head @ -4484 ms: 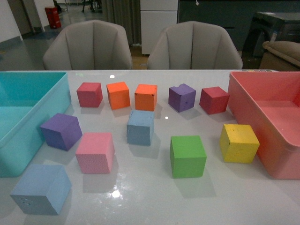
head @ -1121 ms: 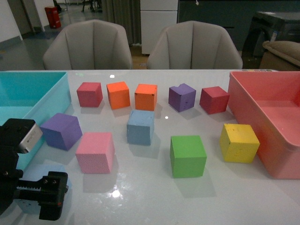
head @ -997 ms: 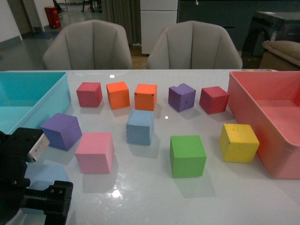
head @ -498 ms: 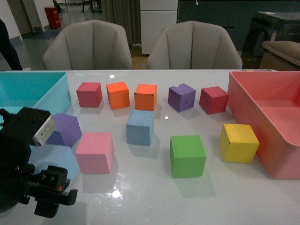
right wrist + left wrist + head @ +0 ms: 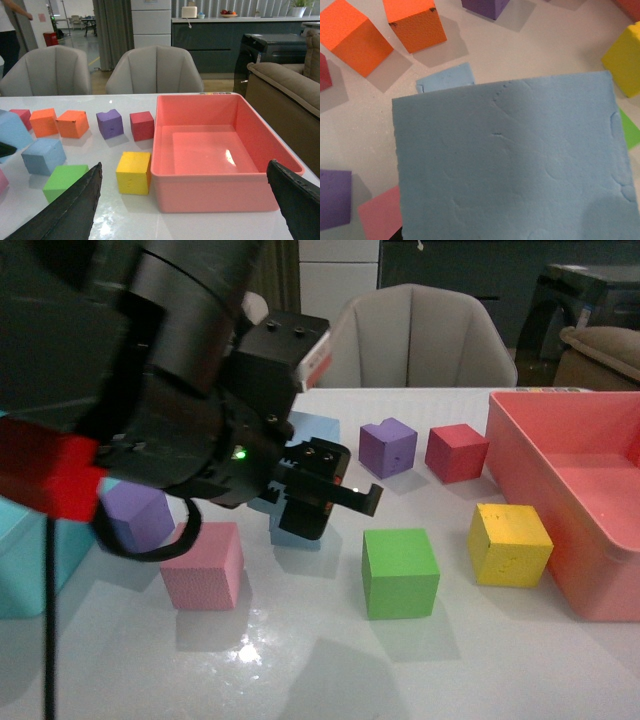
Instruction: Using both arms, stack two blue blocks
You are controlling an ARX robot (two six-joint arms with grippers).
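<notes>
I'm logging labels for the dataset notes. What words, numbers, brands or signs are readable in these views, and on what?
No text can be read in any view.
White and red sticker on the left arm: too blurred to read.
Pink sign on the far wall: too small to read.
Blue block filling the left wrist view: bare foam, no print.

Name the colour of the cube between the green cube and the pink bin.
Yellow. The yellow cube shows best in the front view.
</notes>
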